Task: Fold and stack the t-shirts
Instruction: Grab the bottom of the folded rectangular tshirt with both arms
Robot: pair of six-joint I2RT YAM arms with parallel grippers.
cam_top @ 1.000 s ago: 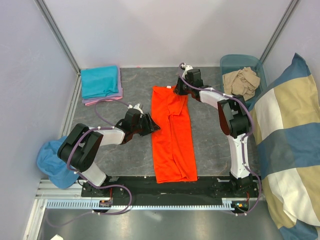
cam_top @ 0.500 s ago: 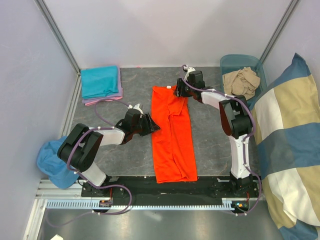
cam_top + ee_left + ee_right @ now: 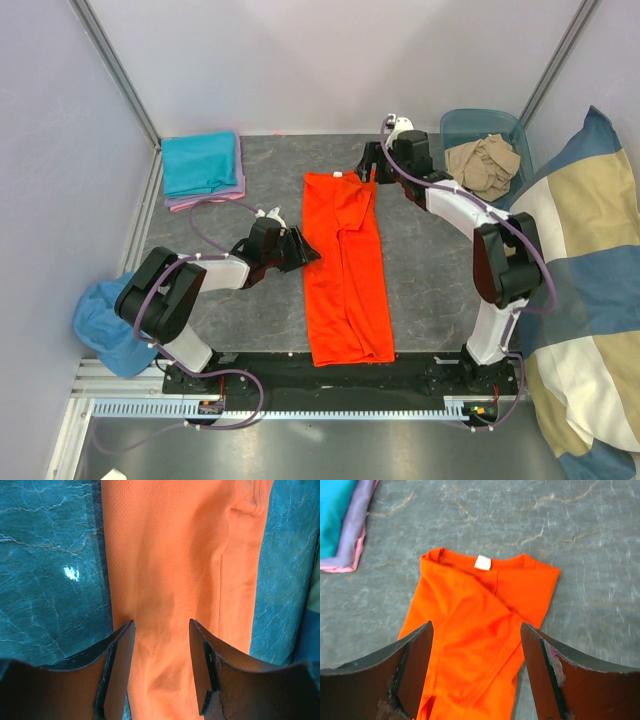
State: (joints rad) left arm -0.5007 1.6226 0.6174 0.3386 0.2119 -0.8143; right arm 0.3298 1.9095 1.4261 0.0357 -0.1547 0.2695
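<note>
From above, the orange t-shirt (image 3: 345, 280) lies as a long strip mid-desk (image 3: 420, 270), with the teal and pink tees (image 3: 203, 170) stacked far left. Left wrist: the left tool (image 3: 161, 625) hangs released over the strip's left side, gripping nothing. Right wrist: the right tool (image 3: 476, 627) gapes wide above the collar label (image 3: 482, 562). The sides look folded in, so the next move likely means pinching one end and folding lengthwise.
</note>
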